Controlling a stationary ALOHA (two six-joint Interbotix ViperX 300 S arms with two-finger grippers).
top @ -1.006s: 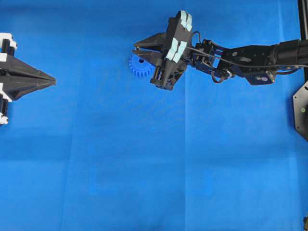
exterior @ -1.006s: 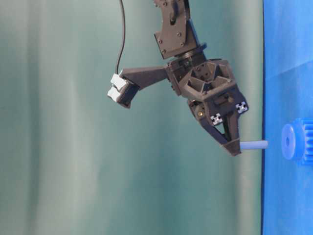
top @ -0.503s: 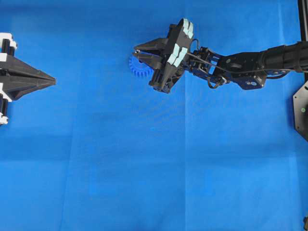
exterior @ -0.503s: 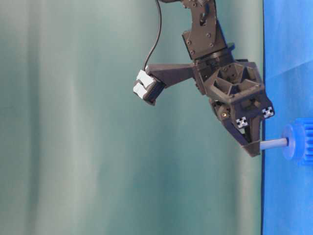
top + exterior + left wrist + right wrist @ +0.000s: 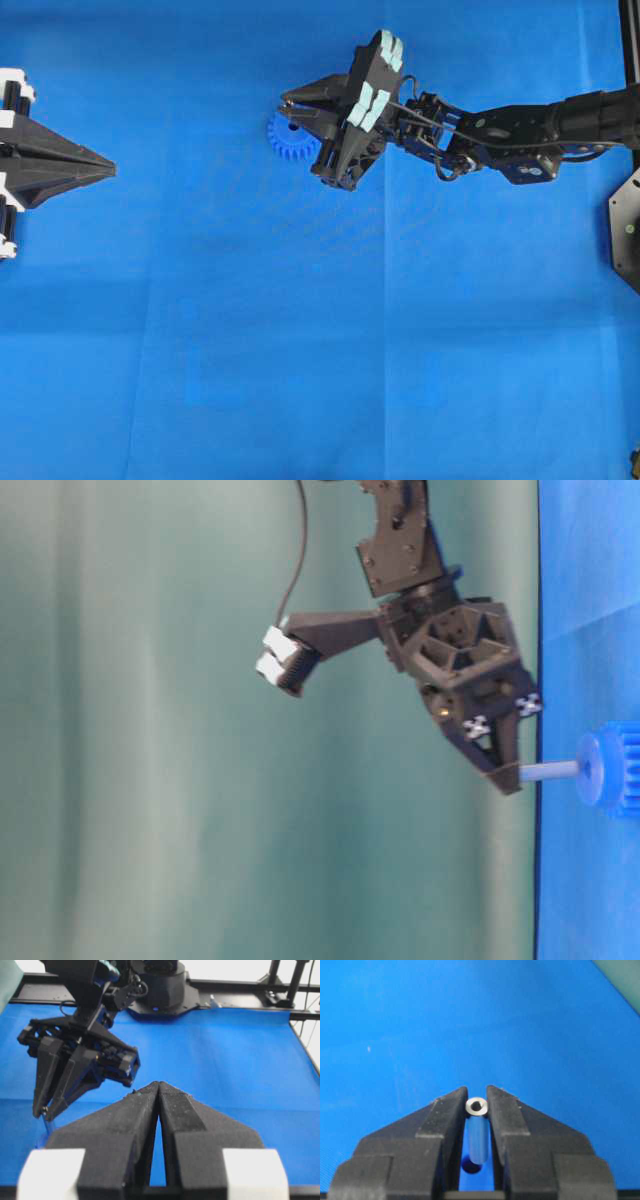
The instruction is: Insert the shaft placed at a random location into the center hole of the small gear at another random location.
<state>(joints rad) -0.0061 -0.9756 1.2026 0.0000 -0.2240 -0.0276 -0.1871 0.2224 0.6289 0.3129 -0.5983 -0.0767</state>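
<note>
Table-level view: shaft [image 5: 548,771] tip at hub of gear [image 5: 605,782] | right gripper [image 5: 508,776] clamped on shaft | step: insertion into hole (hidden here) | next: push straight along axis | left gripper [image 5: 159,1091] closed, empty, well apart

The tabletop [image 5: 300,350] wore a plain bright blue cloth. The small gear [image 5: 287,142], upper centre, was a slightly darker blue. The shaft [image 5: 548,771] was pale blue. The right hand [image 5: 289,108] was matt black with pale teal strips behind it; the left hand [image 5: 108,168] was black with white blocks. The backdrop [image 5: 130,780] was dull green.
</note>
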